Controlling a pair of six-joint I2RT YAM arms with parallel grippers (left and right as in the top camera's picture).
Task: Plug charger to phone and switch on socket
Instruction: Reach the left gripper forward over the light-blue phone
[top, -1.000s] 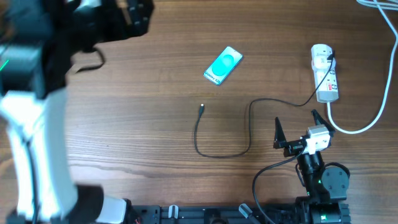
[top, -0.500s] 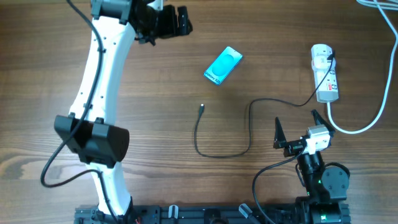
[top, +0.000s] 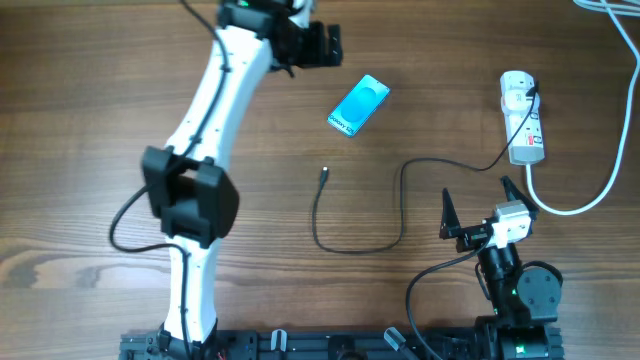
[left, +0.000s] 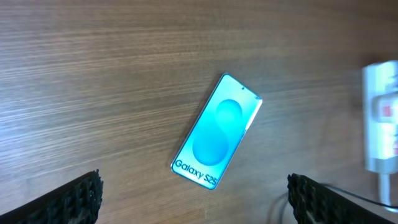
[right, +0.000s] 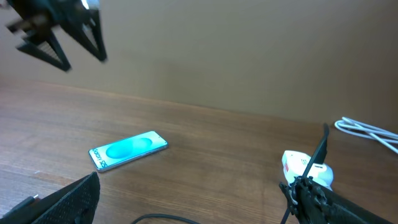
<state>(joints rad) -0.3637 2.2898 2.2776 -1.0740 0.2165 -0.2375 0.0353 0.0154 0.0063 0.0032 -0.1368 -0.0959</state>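
Note:
The phone (top: 358, 105) lies face up at the back centre, cyan screen lit, also seen as the phone (left: 216, 130) and the phone (right: 127, 149). My left gripper (top: 330, 45) hovers open just back-left of it; in its wrist view the left gripper (left: 193, 190) has nothing between the jaws. The charger cable (top: 360, 246) loops over the table, its connector tip (top: 325, 175) lying loose in front of the phone. It runs right to the socket (top: 522, 118), a white strip with a black plug. My right gripper (top: 478, 205) stands open near the front, left of the strip.
A thick white cord (top: 600, 190) curves from the socket off the back right corner. The socket (right: 305, 168) shows just behind my right finger. The left arm (top: 215, 110) reaches from the front left across the table.
My left arm has swung right along the back of the table, bringing its open gripper close to the phone. The right arm, cable, phone and socket have not moved.

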